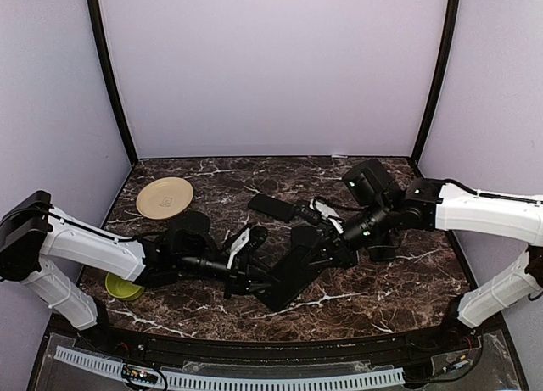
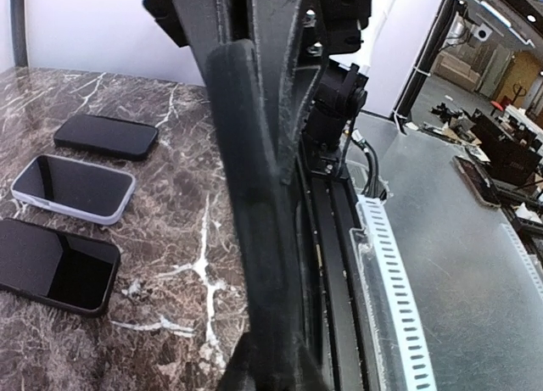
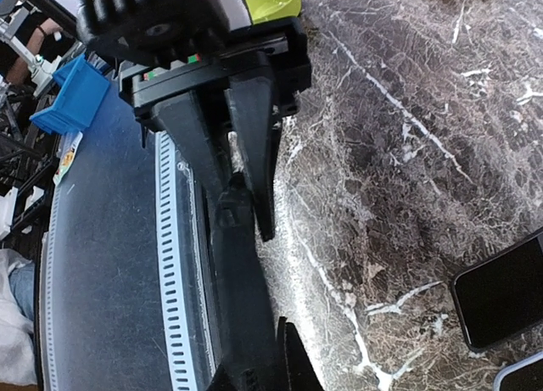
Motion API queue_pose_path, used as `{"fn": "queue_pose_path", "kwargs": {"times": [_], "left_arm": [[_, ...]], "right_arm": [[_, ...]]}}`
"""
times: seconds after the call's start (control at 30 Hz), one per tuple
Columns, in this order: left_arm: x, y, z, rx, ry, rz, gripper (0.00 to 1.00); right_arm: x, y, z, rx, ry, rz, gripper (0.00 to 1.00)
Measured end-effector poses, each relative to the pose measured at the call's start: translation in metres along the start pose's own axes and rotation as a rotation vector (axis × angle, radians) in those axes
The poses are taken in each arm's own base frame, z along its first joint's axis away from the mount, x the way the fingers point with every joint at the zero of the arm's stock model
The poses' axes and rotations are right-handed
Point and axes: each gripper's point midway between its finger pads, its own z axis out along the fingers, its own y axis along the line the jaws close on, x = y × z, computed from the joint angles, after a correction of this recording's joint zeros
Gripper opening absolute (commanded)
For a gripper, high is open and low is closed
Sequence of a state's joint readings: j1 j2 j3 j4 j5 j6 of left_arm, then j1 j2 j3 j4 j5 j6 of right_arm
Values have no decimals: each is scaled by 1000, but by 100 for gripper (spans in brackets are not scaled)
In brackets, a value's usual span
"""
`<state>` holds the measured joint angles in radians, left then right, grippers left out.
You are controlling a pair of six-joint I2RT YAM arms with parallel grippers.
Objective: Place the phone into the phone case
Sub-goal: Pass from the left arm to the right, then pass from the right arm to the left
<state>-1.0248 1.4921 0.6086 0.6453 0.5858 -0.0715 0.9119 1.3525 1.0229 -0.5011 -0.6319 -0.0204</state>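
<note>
With the left gripper (image 1: pixel 254 276) loose around and right gripper (image 1: pixel 327 242) pinched tight on one black slab (image 1: pixel 293 276) — phone or case, I cannot tell — held above the table (image 1: pixel 399 291) near a white-rimmed phone (image 2: pixel 75 187) lying flat, any mismatched pull may twist it loose.

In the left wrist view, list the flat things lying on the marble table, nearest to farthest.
glossy black phone → dark-screened phone with a pale grey rim → matte black rounded slab, which could be a phone or a case; I cannot tell.
</note>
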Motion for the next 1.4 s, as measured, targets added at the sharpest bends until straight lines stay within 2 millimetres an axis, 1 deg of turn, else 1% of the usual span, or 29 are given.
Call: {"fn": "queue_pose_path", "kwargs": {"times": [0.03,0.07,0.1,0.13,0.2,0.33,0.43,0.53,0.63,0.73,0.8,0.87,0.93,0.97,1.0,1.1,1.17,1.23,1.27,1.3,1.33,1.4], "left_arm": [[-2,0,0,1,-6,10,47],[-4,-1,-1,2,-11,16,58],[-6,-2,-2,1,-16,19,62],[-9,-3,-3,0,-23,28,69],[-18,-3,-7,-14,-48,45,74],[-45,-8,-23,-54,-151,88,75],[-61,-14,-35,-56,-235,102,75],[-71,-18,-46,-68,-297,112,74],[-84,-24,-59,-83,-359,134,78],[-104,-31,-75,-95,-439,168,79],[-113,-33,-81,-103,-476,177,78],[-119,-32,-85,-117,-502,169,74],[-120,-29,-86,-130,-511,143,67],[-120,-28,-86,-132,-513,129,65],[-121,-28,-86,-133,-515,114,62],[-121,-27,-86,-130,-518,82,60],[-122,-26,-87,-128,-524,68,56],[-124,-26,-88,-128,-534,56,44],[-124,-26,-89,-128,-538,50,32],[-125,-26,-89,-128,-542,45,24],[-126,-26,-89,-129,-546,40,11],[-126,-26,-90,-127,-548,34,1]], "right_arm": [[-2,1,-2,4,-9,-1,0],[-6,3,-4,7,-24,-3,0],[-10,5,-7,9,-44,-7,0],[-16,7,-12,15,-71,-15,0],[-31,11,-22,27,-137,-37,0],[-63,29,-50,24,-352,-101,0],[-77,41,-66,0,-516,-144,0],[-82,46,-75,-23,-651,-166,0],[-84,45,-77,-29,-737,-164,0],[-86,45,-82,-23,-820,-157,0],[-90,46,-86,-17,-867,-158,0],[-95,50,-89,-19,-910,-162,0],[-100,54,-90,-27,-942,-169,0],[-102,54,-88,-29,-949,-171,0],[-102,54,-85,-31,-949,-170,0],[-100,51,-73,-31,-925,-156,0],[-98,49,-68,-30,-911,-149,0],[-98,48,-65,-29,-903,-147,0],[-97,48,-65,-28,-901,-148,0],[-97,48,-64,-28,-897,-148,0],[-97,48,-63,-29,-892,-149,0],[-97,48,-59,-30,-876,-149,0]]}}
